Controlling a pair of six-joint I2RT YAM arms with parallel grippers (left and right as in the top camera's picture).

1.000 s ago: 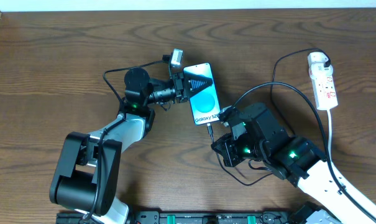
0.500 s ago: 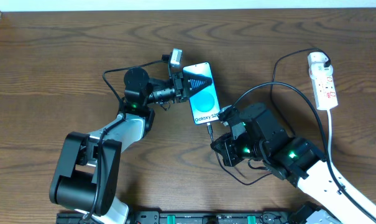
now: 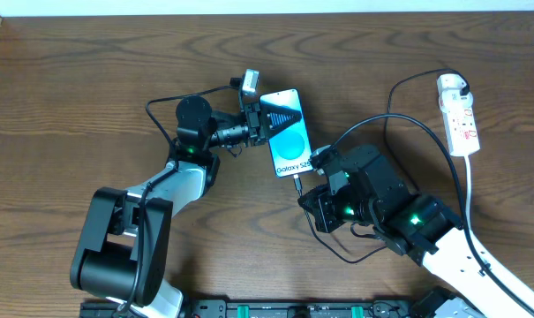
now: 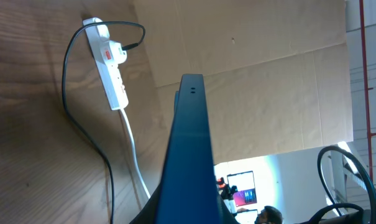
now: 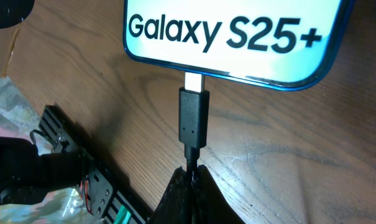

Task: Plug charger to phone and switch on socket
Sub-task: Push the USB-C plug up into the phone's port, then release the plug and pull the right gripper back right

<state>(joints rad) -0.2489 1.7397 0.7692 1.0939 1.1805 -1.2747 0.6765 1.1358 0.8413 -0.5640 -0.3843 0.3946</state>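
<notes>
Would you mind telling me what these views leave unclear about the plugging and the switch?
- Whether the socket is switched on: too small overhead; the left wrist view shows red marks, not their setting.
- How deep the charger plug sits: right wrist view, the phone edge hides its end.
- How the left gripper holds the phone: left wrist view, the phone's edge fills the middle.

Table [image 3: 90, 79]: dark wood, clear grain, smooth, low sheen. Phone [image 3: 290, 143]: glossy glass screen, smooth blue rim. Charger [image 5: 192, 124]: matt black plastic plug shell, bright bare-metal tip, thin matt black cable. Socket [image 3: 462, 124]: smooth white plastic, slight gloss. Cardboard [image 4: 250, 62] backdrop: matt brown, creased.
</notes>
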